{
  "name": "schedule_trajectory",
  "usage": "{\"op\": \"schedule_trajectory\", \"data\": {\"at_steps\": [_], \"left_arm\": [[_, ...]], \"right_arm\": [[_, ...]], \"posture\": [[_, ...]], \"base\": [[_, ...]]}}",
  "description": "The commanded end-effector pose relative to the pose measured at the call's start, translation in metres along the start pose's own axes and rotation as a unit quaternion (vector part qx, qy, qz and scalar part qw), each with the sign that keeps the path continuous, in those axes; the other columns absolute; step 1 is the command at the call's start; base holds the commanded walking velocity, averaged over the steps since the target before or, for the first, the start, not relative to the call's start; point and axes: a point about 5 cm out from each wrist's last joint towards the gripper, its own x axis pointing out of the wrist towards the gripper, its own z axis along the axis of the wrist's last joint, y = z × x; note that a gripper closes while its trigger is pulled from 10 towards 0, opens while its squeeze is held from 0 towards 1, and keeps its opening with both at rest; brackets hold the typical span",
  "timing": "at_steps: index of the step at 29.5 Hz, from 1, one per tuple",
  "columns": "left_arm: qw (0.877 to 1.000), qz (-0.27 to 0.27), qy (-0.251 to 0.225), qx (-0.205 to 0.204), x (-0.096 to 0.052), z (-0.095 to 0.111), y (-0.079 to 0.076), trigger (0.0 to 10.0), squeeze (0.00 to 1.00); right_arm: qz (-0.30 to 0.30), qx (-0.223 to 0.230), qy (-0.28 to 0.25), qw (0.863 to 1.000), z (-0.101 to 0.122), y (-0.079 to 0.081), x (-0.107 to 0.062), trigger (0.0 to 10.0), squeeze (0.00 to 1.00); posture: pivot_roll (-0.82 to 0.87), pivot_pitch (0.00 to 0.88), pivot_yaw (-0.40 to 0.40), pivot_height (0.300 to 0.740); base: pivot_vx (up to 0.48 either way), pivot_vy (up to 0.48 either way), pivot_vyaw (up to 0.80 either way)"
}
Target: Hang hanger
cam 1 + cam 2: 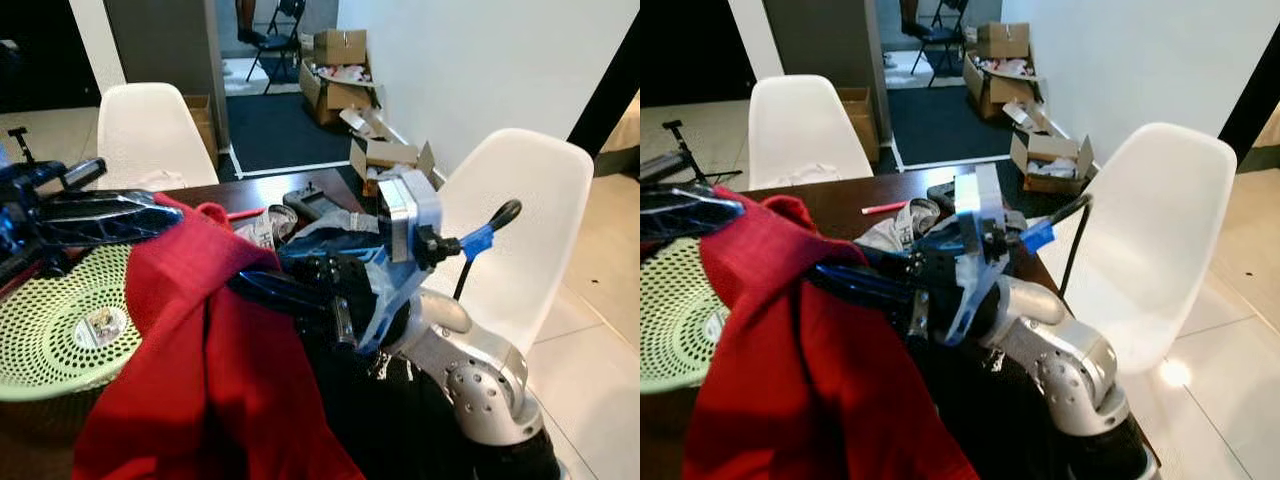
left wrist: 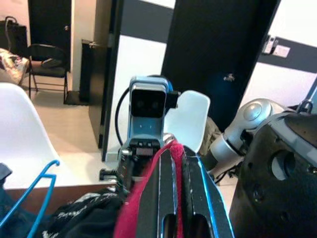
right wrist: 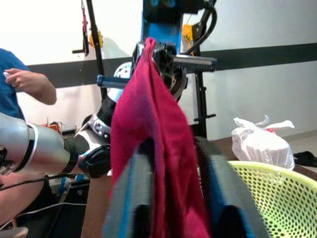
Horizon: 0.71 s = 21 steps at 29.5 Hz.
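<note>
A red garment (image 1: pixel 200 350) hangs in front of me, held up by my left gripper. My left gripper (image 1: pixel 165 215) reaches in from the left, its black fingers shut on the garment's upper edge; in the left wrist view the red fabric (image 2: pixel 166 163) is pinched between them. My right gripper (image 1: pixel 245 283) points left from the middle and is open around the cloth lower down, with red fabric (image 3: pixel 163 148) running between its fingers. A thin blue hanger (image 2: pixel 29 193) lies over dark clothes on the table.
A green perforated basket (image 1: pixel 40 330) sits on the dark wooden table (image 1: pixel 270 190), next to a pile of clothes (image 1: pixel 320 235). White chairs stand behind (image 1: pixel 150 130) and to the right (image 1: pixel 520 230). Cardboard boxes (image 1: pixel 345 75) line the far wall. A person's hand (image 3: pixel 29 82) shows in the right wrist view.
</note>
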Motion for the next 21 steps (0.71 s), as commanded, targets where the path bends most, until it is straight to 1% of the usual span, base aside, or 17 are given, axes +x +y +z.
{"op": "schedule_trajectory", "data": {"at_steps": [1,2,4,5,6,7,8,9,10,12,13,14,15,16,18,19,21], "left_arm": [[1.0,-0.009,-0.007,0.014,0.002,0.001,-0.006,0.0,0.0],[1.0,-0.009,-0.007,0.014,0.002,0.001,-0.006,0.0,0.0],[1.0,0.006,-0.014,0.018,0.0,-0.001,-0.013,0.0,0.0],[1.0,0.006,-0.014,0.018,0.0,-0.001,-0.013,0.0,0.0],[1.0,0.014,-0.015,0.011,-0.001,-0.006,-0.017,0.0,0.0],[1.0,0.014,-0.015,0.011,-0.001,-0.006,-0.017,0.0,0.0],[1.0,0.021,-0.013,-0.003,-0.002,-0.015,-0.021,0.0,0.0],[1.0,0.021,-0.013,-0.003,-0.002,-0.015,-0.021,0.0,0.0],[0.999,0.026,-0.011,-0.015,-0.001,-0.022,-0.025,0.0,0.0],[0.999,0.026,-0.011,-0.015,-0.001,-0.022,-0.025,0.0,0.0],[0.999,0.036,-0.001,-0.035,0.002,-0.035,-0.028,0.0,0.0],[0.999,0.036,-0.001,-0.035,0.002,-0.035,-0.028,0.0,0.0],[0.998,0.043,0.007,-0.048,0.005,-0.045,-0.03,0.0,0.0],[0.995,0.057,0.03,-0.071,0.013,-0.065,-0.031,0.0,0.0],[0.992,0.067,0.04,-0.102,0.029,-0.093,-0.035,0.0,0.0],[0.992,0.067,0.04,-0.102,0.029,-0.093,-0.035,0.0,0.0],[0.99,0.072,0.043,-0.114,0.037,-0.105,-0.036,0.0,0.0]], "right_arm": [[0.008,0.001,-0.001,1.0,0.001,0.003,-0.005,10.0,1.0],[0.008,0.001,-0.001,1.0,0.001,0.003,-0.005,10.0,1.0],[0.023,0.01,0.008,1.0,0.004,0.004,-0.024,10.0,1.0],[0.023,0.01,0.008,1.0,0.004,0.004,-0.024,10.0,1.0],[0.042,0.017,0.008,0.999,0.011,0.005,-0.038,10.0,1.0],[0.042,0.017,0.008,0.999,0.011,0.005,-0.038,10.0,1.0],[0.044,0.017,0.002,0.999,0.023,0.001,-0.054,10.0,1.0],[0.044,0.017,0.002,0.999,0.023,0.001,-0.054,10.0,1.0],[0.037,0.013,-0.013,0.999,0.034,-0.005,-0.067,10.0,1.0],[0.037,0.013,-0.013,0.999,0.034,-0.005,-0.067,10.0,1.0],[0.019,0.002,-0.033,0.999,0.046,-0.012,-0.078,10.0,1.0],[0.019,0.002,-0.033,0.999,0.046,-0.012,-0.078,10.0,1.0],[0.004,-0.005,-0.05,0.999,0.054,-0.018,-0.085,10.0,1.0],[-0.037,-0.024,-0.057,0.997,0.057,-0.028,-0.088,10.0,1.0],[-0.107,-0.047,-0.049,0.992,0.054,-0.045,-0.087,10.0,1.0],[-0.107,-0.047,-0.049,0.992,0.054,-0.045,-0.087,10.0,1.0],[-0.139,-0.055,-0.038,0.988,0.05,-0.053,-0.084,10.0,1.0]], "posture": [[0.12,0.033,-0.03,0.74],[0.12,0.033,-0.03,0.74],[0.13,0.039,-0.039,0.74],[0.13,0.039,-0.039,0.74],[0.14,0.042,-0.044,0.74],[0.14,0.042,-0.044,0.74],[0.14,0.043,-0.046,0.74],[0.14,0.043,-0.046,0.74],[0.14,0.047,-0.053,0.74],[0.14,0.047,-0.053,0.74],[0.15,0.05,-0.062,0.74],[0.15,0.05,-0.062,0.74],[0.15,0.05,-0.062,0.74],[0.15,0.052,-0.072,0.74],[0.15,0.051,-0.075,0.74],[0.15,0.051,-0.075,0.74],[0.15,0.051,-0.08,0.74]], "base": [[0.0,0.0,0.0],[0.0,0.0,0.0],[0.0,0.0,0.0],[0.0,0.0,0.0],[0.0,0.0,0.0],[0.0,0.0,0.0],[0.0,0.0,0.0],[0.0,0.0,0.0],[0.0,0.0,0.0],[0.0,0.0,0.0],[0.0,0.0,0.0],[0.0,0.0,0.0],[0.0,0.0,0.0],[0.0,0.0,0.0],[0.0,0.0,0.0],[0.0,0.0,0.0],[0.0,0.0,0.0]]}}
